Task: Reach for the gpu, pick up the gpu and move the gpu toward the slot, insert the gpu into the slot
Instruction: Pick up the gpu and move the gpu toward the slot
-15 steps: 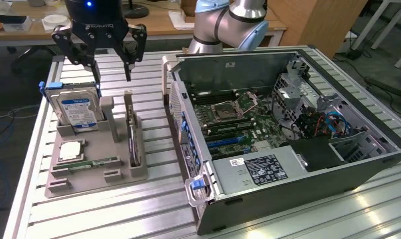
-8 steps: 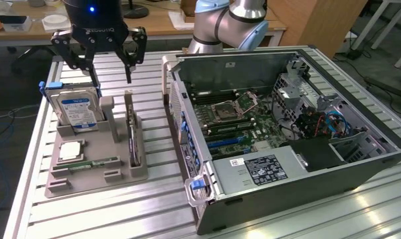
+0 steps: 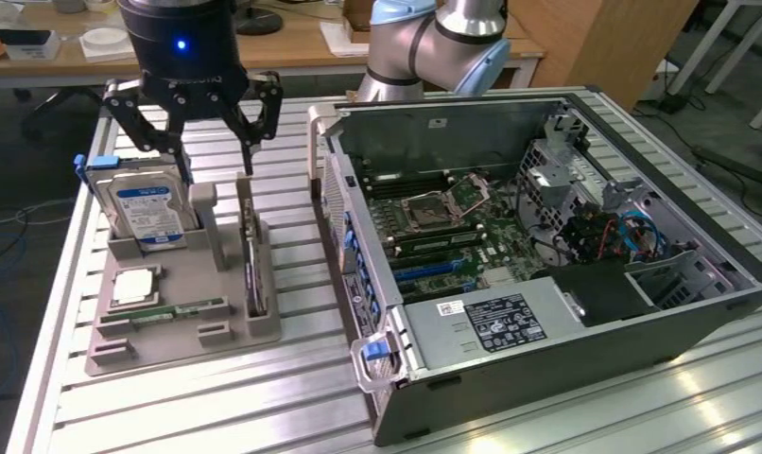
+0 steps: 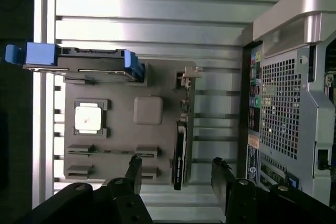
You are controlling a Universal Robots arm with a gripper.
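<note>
- The ribbed metal bench (image 3: 166,416) carries everything. Nearest on it, on the exterior view's right, is an open computer case (image 3: 545,322) lying on its side, with the motherboard (image 3: 463,227) facing up
- Just beside the case, on the exterior view's left, a grey holder (image 3: 180,340) sits flat on the bench, with moulded pockets for parts
- In the holder's near part a short memory stick (image 3: 166,310) stands on its long edge, and a square processor chip (image 3: 135,284) lies just behind it
- The gpu (image 3: 252,260) stands upright on its long edge in a groove along the side of the holder nearest the case. Its metal bracket is at the far end, and the card is outside the case
- In the far pocket on the exterior view's left a hard drive (image 3: 147,208) with a blue label stands upright, with blue rails on its sides
- The gripper (image 3: 217,161) hangs over the far end of the holder with its fingers (image 3: 177,159) spread wide and nothing held. One finger is in front of the hard drive and the other is close above the gpu's bracket end; I cannot tell whether it touches
- From the wrist view the gpu (image 4: 180,153) shows edge-on as a thin dark strip, with the gripper (image 4: 177,174) open around one end and both fingers (image 4: 134,169) apart from it
- Farthest back are the arm (image 3: 419,47) with its grey and blue joints and a wooden desk (image 3: 293,52)
</note>
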